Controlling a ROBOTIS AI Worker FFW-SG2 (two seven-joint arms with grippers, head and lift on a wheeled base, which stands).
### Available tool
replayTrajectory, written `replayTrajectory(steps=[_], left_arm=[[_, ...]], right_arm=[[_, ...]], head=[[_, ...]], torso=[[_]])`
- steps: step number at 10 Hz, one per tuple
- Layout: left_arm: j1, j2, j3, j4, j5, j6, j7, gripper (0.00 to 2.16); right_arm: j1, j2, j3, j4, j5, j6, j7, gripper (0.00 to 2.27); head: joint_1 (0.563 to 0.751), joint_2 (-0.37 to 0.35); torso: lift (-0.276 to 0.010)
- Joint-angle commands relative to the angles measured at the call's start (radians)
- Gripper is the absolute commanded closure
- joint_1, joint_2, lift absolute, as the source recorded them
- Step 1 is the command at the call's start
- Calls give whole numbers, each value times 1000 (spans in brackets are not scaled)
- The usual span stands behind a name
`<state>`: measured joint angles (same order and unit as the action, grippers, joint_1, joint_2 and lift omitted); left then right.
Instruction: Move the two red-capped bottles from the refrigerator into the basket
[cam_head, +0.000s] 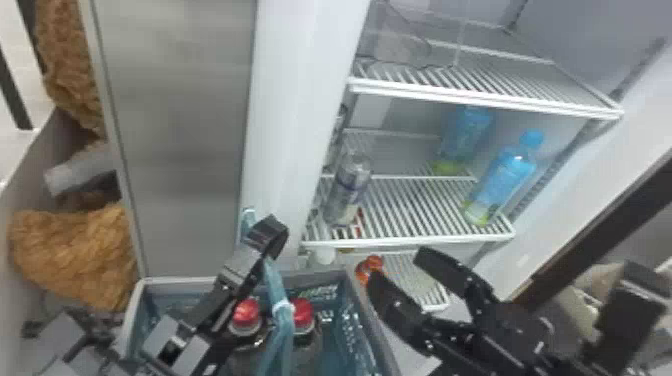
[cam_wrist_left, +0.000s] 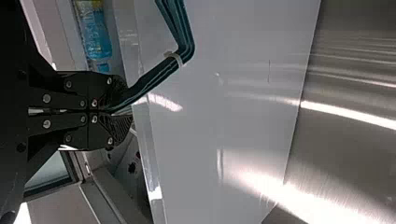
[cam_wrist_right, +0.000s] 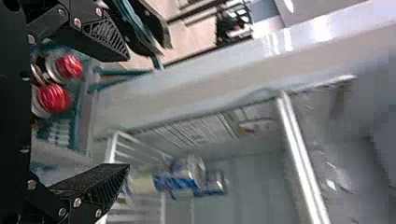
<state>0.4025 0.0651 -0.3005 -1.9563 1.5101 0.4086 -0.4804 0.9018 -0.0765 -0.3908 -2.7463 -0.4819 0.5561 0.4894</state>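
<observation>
Both red-capped bottles (cam_head: 246, 316) stand in the basket (cam_head: 372, 330), one on each side of its blue handle (cam_head: 283, 320). My left gripper (cam_head: 267, 250) is above the basket, shut on the handle; in the left wrist view the handle (cam_wrist_left: 159, 77) runs out from between the fingertips of the left gripper (cam_wrist_left: 112, 111). To the right of the basket, in front of the lower shelves, my right gripper (cam_head: 395, 262) stands open and holds nothing. The right wrist view has the red caps (cam_wrist_right: 54, 98) beside the open right gripper (cam_wrist_right: 122, 112).
The open refrigerator holds a clear can-shaped container (cam_head: 348, 190) and blue bottles (cam_head: 502, 182) on its wire shelf (cam_head: 410, 242). An orange-red cap shows lower down. A steel panel (cam_head: 180, 140) rises behind the basket.
</observation>
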Motion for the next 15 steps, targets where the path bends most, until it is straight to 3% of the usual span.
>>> replayTrajectory(steps=[1, 5, 8, 10, 15], left_arm=[[5, -1, 7, -1, 1, -11, -1, 1204], [5, 1, 3, -1, 3, -13, -9, 1204], [15, 1, 11, -1, 3, -18, -12, 1204], [20, 1, 13, -1, 3, -23, -14, 1204], [20, -4, 15, -1, 1, -18, -12, 1204]], right_arm=[[43, 34, -46, 53, -13, -171, 5, 239], [107, 72, -166, 139, -3, -414, 32, 239], [139, 77, -207, 286, -41, -627, 57, 240], [144, 77, -241, 323, -29, -657, 75, 240], [151, 77, -225, 362, -23, -659, 75, 246]], head=[[695, -350], [695, -350], [695, -350], [695, -350], [695, -350]], torso=[[0], [0], [0], [0], [0]])
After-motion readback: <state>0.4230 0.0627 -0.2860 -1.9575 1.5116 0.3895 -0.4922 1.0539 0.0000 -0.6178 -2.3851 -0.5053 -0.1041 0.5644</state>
